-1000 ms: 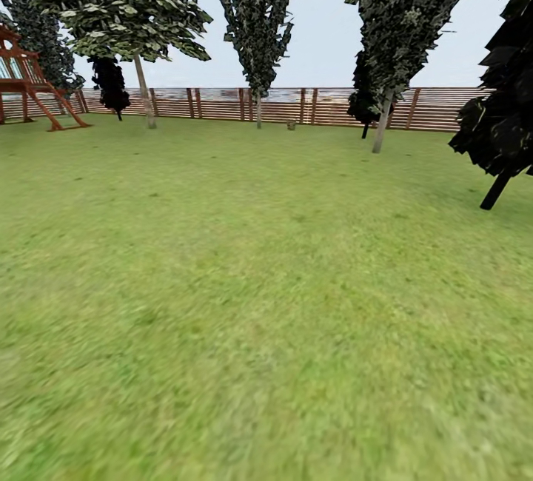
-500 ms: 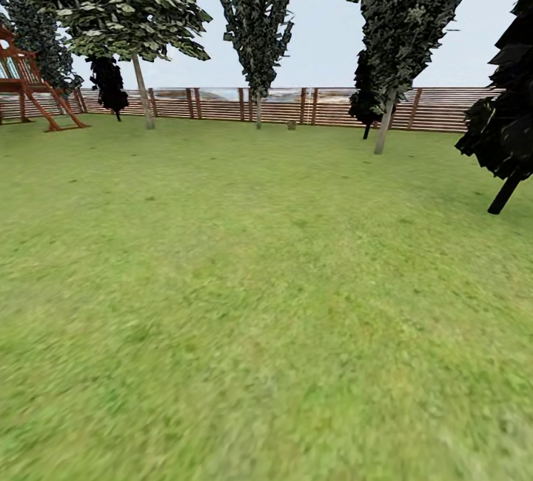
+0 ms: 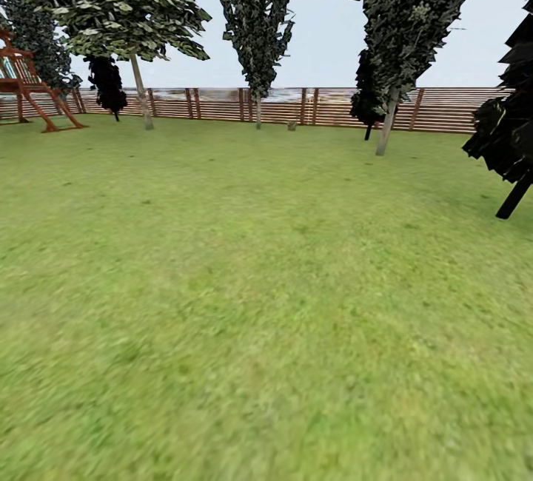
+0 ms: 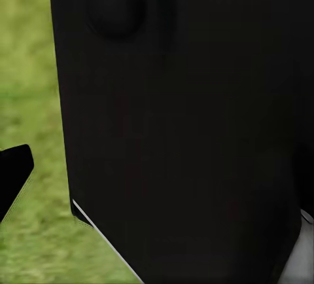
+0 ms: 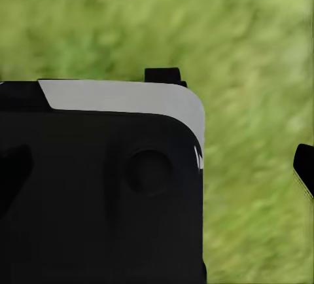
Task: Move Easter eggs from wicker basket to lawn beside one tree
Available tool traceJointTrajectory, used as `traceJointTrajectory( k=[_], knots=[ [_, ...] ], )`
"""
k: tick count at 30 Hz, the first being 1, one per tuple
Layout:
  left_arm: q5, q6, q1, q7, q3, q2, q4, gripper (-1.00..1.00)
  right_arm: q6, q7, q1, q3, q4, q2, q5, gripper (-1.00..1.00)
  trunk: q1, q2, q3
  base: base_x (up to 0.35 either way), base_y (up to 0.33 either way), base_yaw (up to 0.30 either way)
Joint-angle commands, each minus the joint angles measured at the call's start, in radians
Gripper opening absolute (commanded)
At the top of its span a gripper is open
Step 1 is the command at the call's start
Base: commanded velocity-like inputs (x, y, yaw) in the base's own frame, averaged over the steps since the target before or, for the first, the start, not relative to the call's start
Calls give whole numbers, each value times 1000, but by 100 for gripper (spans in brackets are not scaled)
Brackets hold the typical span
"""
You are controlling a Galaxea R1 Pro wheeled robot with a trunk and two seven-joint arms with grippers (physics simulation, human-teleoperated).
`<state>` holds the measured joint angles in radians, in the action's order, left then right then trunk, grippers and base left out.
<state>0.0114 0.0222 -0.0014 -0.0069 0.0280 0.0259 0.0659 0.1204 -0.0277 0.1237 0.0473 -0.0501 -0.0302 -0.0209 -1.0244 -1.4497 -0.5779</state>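
Eggs can't be made out now; basket is small and far off on the lawn before the fence, just right of centre. Claws: both wrist views mostly blocked by dark robot body (image 4: 183, 127); only a dark tip at the left wrist view's edge and two dark bits in the right wrist view, so can't tell if either is apart or together, or holding anything. Outward: lawn (image 3: 266, 303) wide ahead, fence (image 3: 311, 105) behind, playset (image 3: 29, 89) far left, pale-trunk tree (image 3: 386, 129) right of centre. Versus a second ago, the whole head view has shifted: playset and dark right tree (image 3: 511, 148) slid outward. Camera moved, not things. Judgement: robot driving forward, in transit.
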Motion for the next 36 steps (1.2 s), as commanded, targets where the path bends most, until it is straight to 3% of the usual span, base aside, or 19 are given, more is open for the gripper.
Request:
traceJointTrajectory(
  k=[1,36],
  knots=[
    [1,2,0,-1,3,0,0,100,4,-3,1,5,1,0,-2,100,-1,0,-1,332,0,0],
    [1,2,0,-1,3,0,0,100,4,-3,1,5,1,0,-2,100,-1,0,-1,332,0,0]
  ],
)
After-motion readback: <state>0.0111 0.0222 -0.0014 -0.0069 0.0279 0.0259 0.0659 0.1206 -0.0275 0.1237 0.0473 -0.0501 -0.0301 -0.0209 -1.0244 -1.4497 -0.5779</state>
